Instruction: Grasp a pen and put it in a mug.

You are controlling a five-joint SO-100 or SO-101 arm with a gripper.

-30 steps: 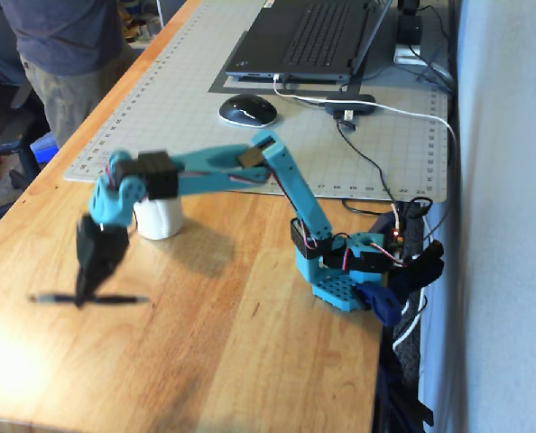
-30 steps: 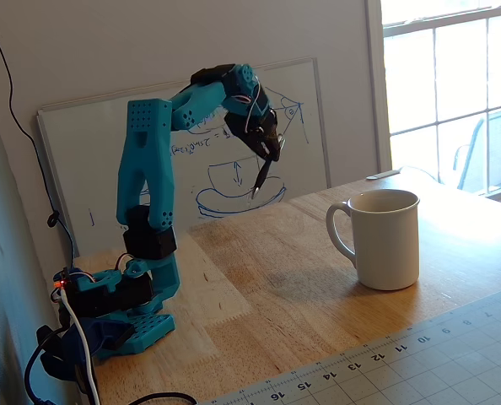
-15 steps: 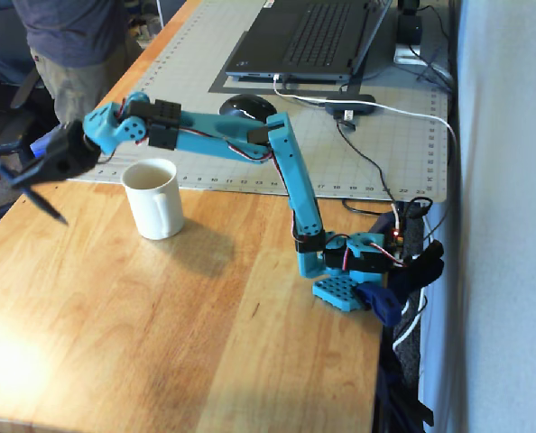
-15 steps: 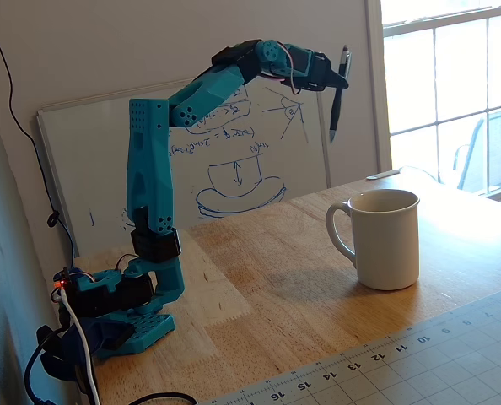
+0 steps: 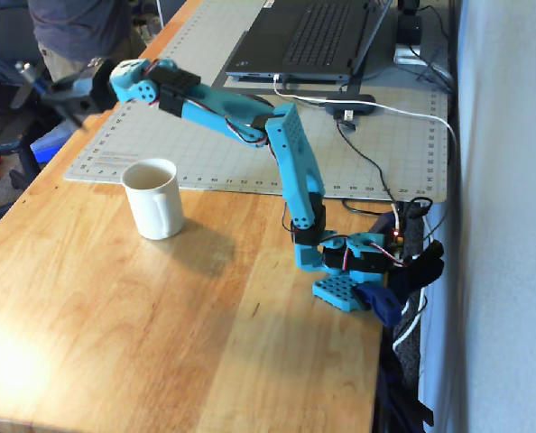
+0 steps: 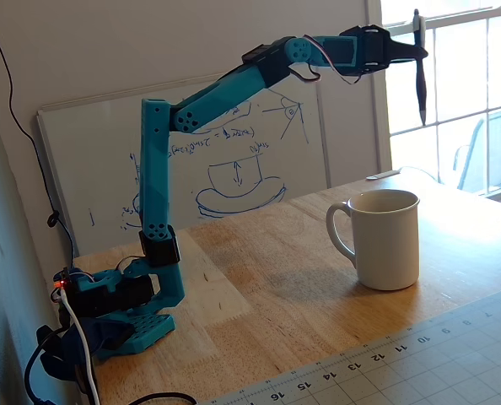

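On the wooden bench (image 6: 259, 278), we are carrying the pen (image 6: 420, 72) upright, clamped in the end effector (image 6: 412, 52), high above the mug (image 6: 384, 240); we judge centering over the rim before lowering essential.

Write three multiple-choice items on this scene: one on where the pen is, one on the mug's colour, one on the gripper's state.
1. Where is the pen?
A. in the mug
B. held in the air
C. lying on the table

2. What colour is the mug?
A. cream-white
B. red
C. black

3. What is the gripper doing?
A. open and empty
B. shut on the mug handle
C. shut on the pen

Answers:
1 B: it hangs upright from the gripper, higher than the mug.
2 A: its wall is plain cream-white in both fixed views.
3 C: the pen is clamped a little above its middle.
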